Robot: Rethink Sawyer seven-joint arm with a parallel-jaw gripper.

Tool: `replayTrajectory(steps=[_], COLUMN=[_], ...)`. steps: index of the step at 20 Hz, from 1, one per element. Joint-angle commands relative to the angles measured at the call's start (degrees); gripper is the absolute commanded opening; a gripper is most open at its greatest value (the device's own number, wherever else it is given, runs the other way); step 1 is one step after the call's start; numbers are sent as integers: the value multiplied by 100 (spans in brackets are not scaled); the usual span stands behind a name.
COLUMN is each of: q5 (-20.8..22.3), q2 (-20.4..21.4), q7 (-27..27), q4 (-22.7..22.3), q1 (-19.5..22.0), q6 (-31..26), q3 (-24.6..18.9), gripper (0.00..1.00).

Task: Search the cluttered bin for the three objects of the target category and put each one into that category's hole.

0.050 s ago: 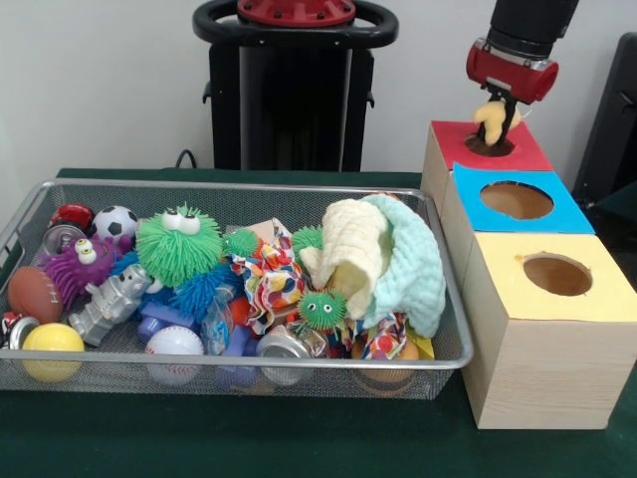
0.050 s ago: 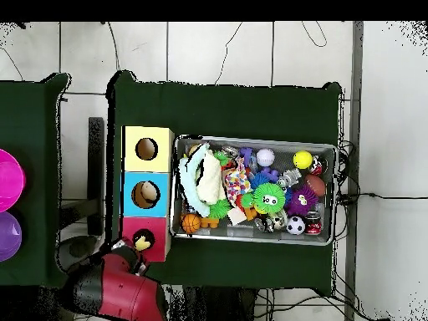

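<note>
Stuffed toy, yellow (image 1: 495, 119), soft, light, plump: hangs clenched in claw (image 1: 497, 121) over red hole (image 1: 490, 146), upper right of frame; pinch plump body. Cloths lie in mesh bin (image 1: 239, 187) w/ toys on counter (image 1: 299, 438).

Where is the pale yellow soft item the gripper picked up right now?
The pale yellow soft item hangs from the gripper directly over the hole of the red-topped wooden box, at the front view's upper right, behind the blue-topped box.
</note>
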State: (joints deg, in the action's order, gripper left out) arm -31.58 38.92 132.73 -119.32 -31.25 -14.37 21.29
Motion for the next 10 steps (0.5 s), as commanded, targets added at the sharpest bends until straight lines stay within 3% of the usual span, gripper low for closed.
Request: replayTrajectory(steps=[1, 10], q5=[-98, -157], q2=[-160, -118], q7=[1169, 1087], q4=[-168, -266], q1=[127, 325], q6=[-593, -190], q3=[-399, -626], gripper=[0, 0])
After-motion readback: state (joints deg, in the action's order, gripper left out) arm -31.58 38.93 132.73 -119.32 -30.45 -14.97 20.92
